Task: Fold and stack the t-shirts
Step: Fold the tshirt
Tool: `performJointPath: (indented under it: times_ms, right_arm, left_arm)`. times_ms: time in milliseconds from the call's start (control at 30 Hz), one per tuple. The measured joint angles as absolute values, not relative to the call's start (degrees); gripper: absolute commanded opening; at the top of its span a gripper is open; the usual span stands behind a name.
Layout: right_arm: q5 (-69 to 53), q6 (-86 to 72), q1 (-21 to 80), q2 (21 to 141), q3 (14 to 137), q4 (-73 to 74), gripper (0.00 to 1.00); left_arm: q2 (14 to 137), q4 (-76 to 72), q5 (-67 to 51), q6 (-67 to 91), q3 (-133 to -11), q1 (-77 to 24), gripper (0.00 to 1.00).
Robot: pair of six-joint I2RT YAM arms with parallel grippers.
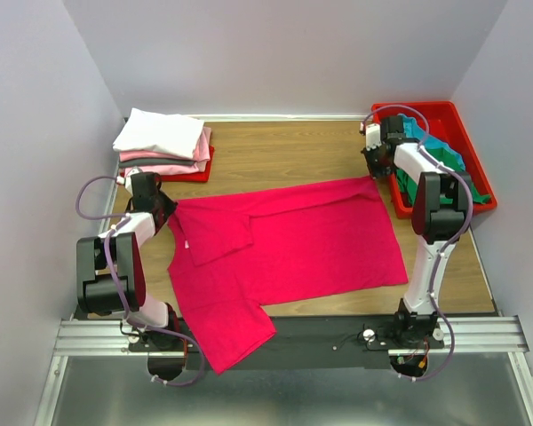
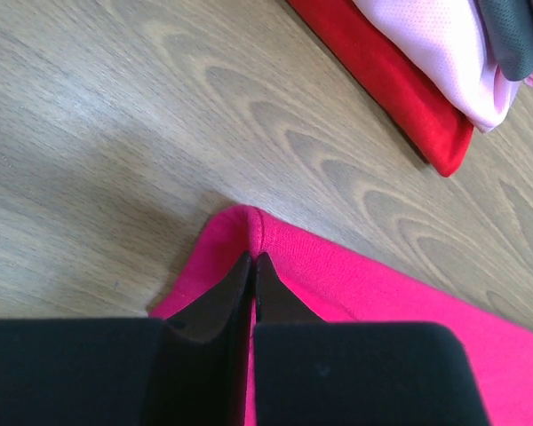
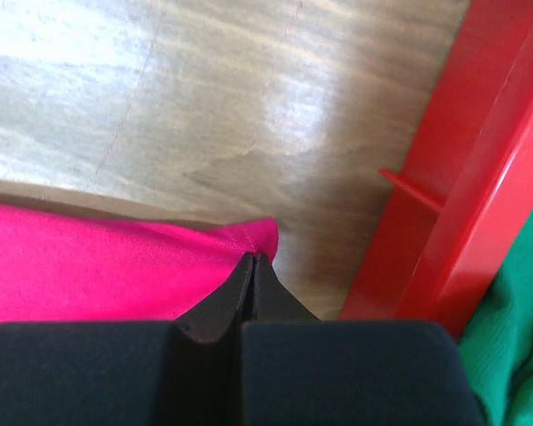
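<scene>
Okay, crimson-pink t-shirt (image 1: 293,240) lies spread flat on the wood-grain worktop (image 1: 284,155), gripped at both far ends.
A folded stack (image 1: 164,140) sits just behind my left hand (image 2: 251,264), and a glossy red tray (image 1: 426,110) of green shirts (image 1: 446,157) crowds my right hand (image 3: 251,259). Both hands' black fingers are pinched shut on the soft cloth's edge.
</scene>
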State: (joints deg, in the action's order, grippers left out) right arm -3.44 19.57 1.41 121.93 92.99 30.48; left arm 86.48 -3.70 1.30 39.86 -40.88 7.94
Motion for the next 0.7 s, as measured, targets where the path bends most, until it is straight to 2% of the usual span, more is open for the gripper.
performJointPath:
  times_ms: [67,100,133,200,233,267,400,700]
  right_arm:
    - [-3.5,19.6,1.4,122.4,93.7,30.5,0.21]
    - [-3.5,19.7,1.4,122.5,93.9,30.5,0.27]
    - [-3.4,19.8,1.4,122.5,94.1,30.5,0.34]
    - [-3.8,19.8,1.5,122.4,94.5,30.5,0.40]
    - [-3.9,19.9,1.7,122.3,94.5,30.3,0.45]
    - [-4.1,20.0,1.8,122.1,94.5,30.3,0.49]
    - [-5.0,20.8,1.9,119.2,92.9,30.1,0.59]
    - [-14.4,31.6,1.7,105.3,83.7,33.4,0.60]
  left_arm:
    - [86.5,-3.3,1.3,39.6,-41.3,8.0,0.11]
    - [86.5,-3.1,1.3,39.3,-41.8,8.1,0.15]
    - [86.5,-3.0,1.3,39.1,-42.2,8.1,0.30]
    - [86.5,-2.7,1.2,38.4,-43.6,8.4,0.46]
    - [86.4,-2.7,1.0,38.1,-44.0,8.5,0.58]
    - [86.2,-2.6,0.4,37.5,-44.4,8.6,0.62]
    - [84.0,-2.0,-1.9,37.1,-44.6,8.9,0.67]
    - [72.8,0.6,-9.2,34.1,-44.6,9.0,0.76]
